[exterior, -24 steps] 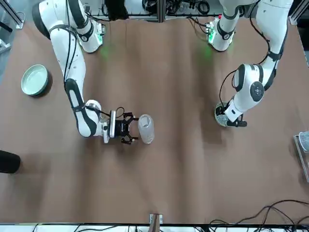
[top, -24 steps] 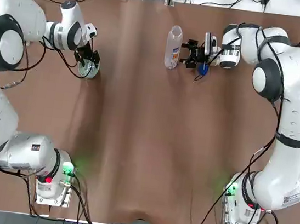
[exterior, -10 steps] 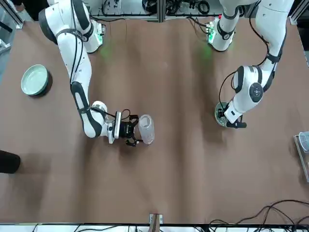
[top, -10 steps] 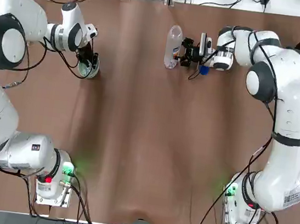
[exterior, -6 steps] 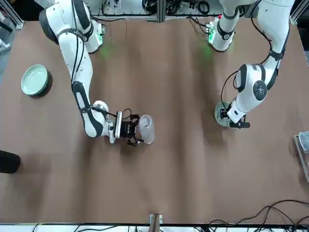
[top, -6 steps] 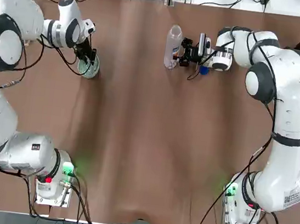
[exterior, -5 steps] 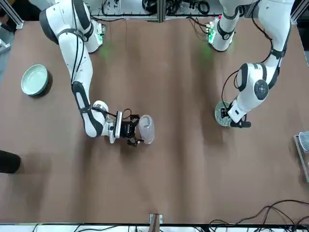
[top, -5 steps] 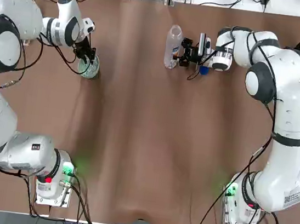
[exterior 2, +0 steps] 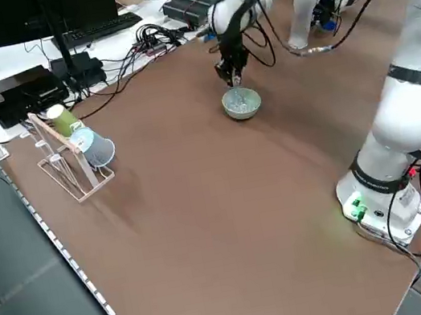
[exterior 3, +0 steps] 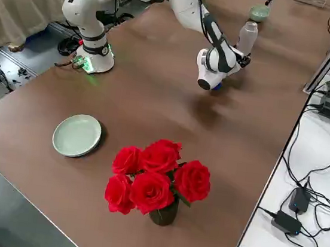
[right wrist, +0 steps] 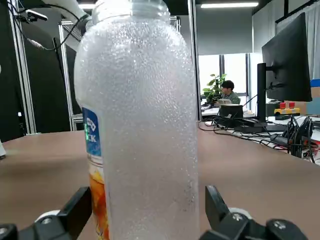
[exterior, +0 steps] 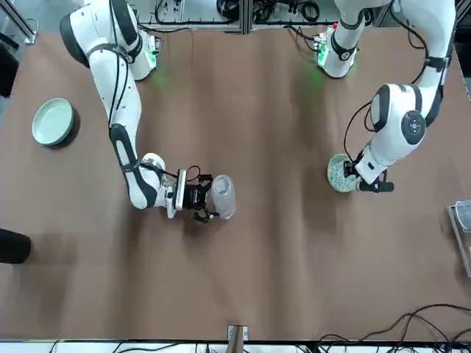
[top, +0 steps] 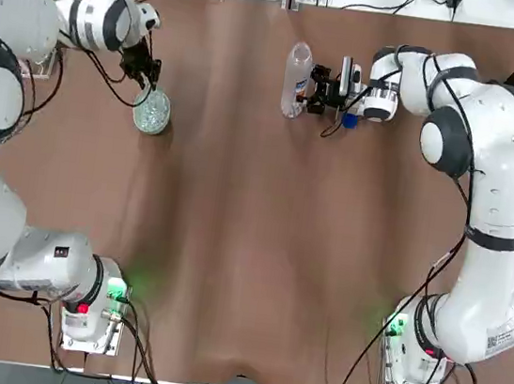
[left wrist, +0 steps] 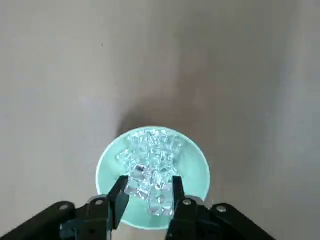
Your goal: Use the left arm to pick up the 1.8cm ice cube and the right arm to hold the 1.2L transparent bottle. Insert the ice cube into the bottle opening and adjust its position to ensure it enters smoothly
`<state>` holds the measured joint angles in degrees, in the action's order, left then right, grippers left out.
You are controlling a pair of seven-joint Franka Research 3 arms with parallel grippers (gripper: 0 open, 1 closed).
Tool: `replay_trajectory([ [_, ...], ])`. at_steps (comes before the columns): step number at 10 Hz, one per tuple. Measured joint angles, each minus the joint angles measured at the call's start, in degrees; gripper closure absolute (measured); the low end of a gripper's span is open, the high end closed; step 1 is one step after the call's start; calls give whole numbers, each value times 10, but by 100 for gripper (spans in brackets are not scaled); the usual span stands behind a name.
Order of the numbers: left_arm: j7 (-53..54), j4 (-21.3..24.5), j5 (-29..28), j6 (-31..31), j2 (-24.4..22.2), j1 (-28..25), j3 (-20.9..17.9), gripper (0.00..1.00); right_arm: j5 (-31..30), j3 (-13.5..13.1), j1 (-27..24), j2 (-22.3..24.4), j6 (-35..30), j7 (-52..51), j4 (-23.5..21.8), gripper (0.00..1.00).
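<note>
Top view: the left end effector (top: 147,76) hovers just above the pale green bowl of ice (top: 152,112).

Left wrist view: its fingers pinch a tiny translucent ice cube (left wrist: 148,186).

Right wrist view: the right end effector (right wrist: 150,212) grips the clear plastic bottle (right wrist: 139,120).

Next, probably: carry the cube to the bottle opening (top: 301,50).

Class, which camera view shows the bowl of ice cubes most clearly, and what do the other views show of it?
The left wrist view: the bowl sits in the lower middle of the frame and single ice cubes show between the left gripper fingers. Top, front and left side views show only a small bowl of pale cubes; in the right side view it is tiny.
</note>
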<state>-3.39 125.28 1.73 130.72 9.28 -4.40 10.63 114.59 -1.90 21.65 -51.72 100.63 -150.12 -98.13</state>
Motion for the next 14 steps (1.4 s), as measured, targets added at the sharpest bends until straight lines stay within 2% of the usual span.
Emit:
replay_trajectory([
  [5,-148,-119,0,-76,-1,8,90,60,0,0,0,0,0,0,0,0],
  [8,-239,-222,0,-161,17,21,134,60,0,0,0,0,0,0,0,0],
  [12,-361,-320,18,-178,66,91,144,60,0,0,0,-1,0,-1,0,0],
  [14,-438,-382,21,-178,102,135,145,60,0,0,0,-1,0,-1,0,0],
])
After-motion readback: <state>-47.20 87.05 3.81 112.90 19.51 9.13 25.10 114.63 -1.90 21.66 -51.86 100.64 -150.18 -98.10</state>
